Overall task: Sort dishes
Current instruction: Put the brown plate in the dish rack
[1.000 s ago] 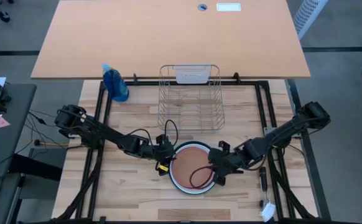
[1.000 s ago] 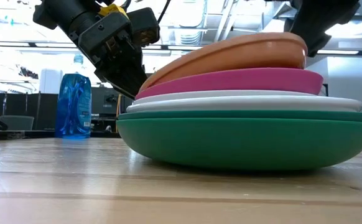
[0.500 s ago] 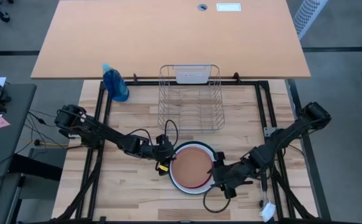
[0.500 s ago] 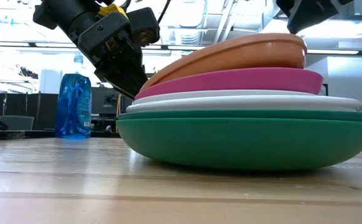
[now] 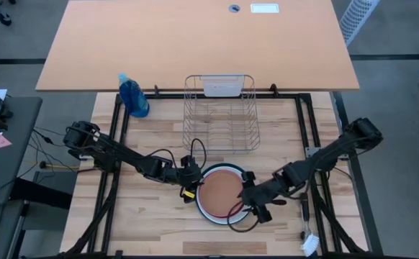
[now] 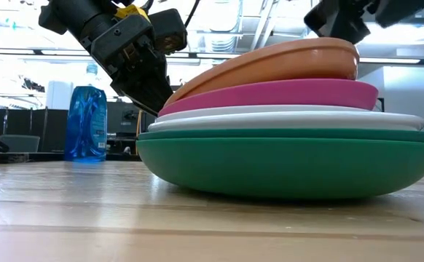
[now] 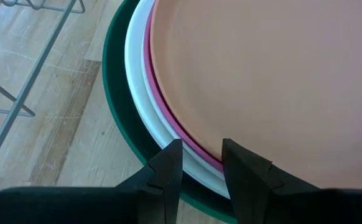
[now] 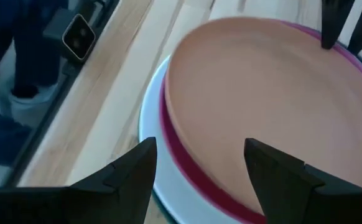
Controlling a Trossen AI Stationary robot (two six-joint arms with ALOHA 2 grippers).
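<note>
Several dishes lie stacked on the table. From the top they are a salmon-orange plate point(image 5: 221, 194), a pink plate point(image 6: 285, 94), two white plates point(image 6: 292, 116) and two dark green plates, the lowest resting on the wood. The orange plate point(image 6: 270, 62) sits off-centre and tilted, higher on its right side. My left gripper point(image 7: 201, 168) stands at the stack's left rim, its fingers a little apart. My right gripper point(image 8: 199, 171) hovers wide open over the stack's right side point(image 5: 247, 196). My left gripper points slanting down at the stack's left rim, from the table's left. The pink plate's rim point(image 7: 211, 163) runs between its two fingertips. One fingertip stands by the orange plate's edge. I cannot tell whether the fingers touch the plates.
A metal wire dish rack point(image 5: 222, 115) stands just beyond the stack. A blue spray bottle point(image 5: 134, 97) stands at the far left. A loop of dark cable point(image 5: 240, 218) hangs from my right arm just in front of the stack. Bare wood lies to the near left.
My right gripper has swung from the stack's right rim toward the table's near edge. It has then come back over the orange plate's right side, turning as it went. The plates have kept their places.
</note>
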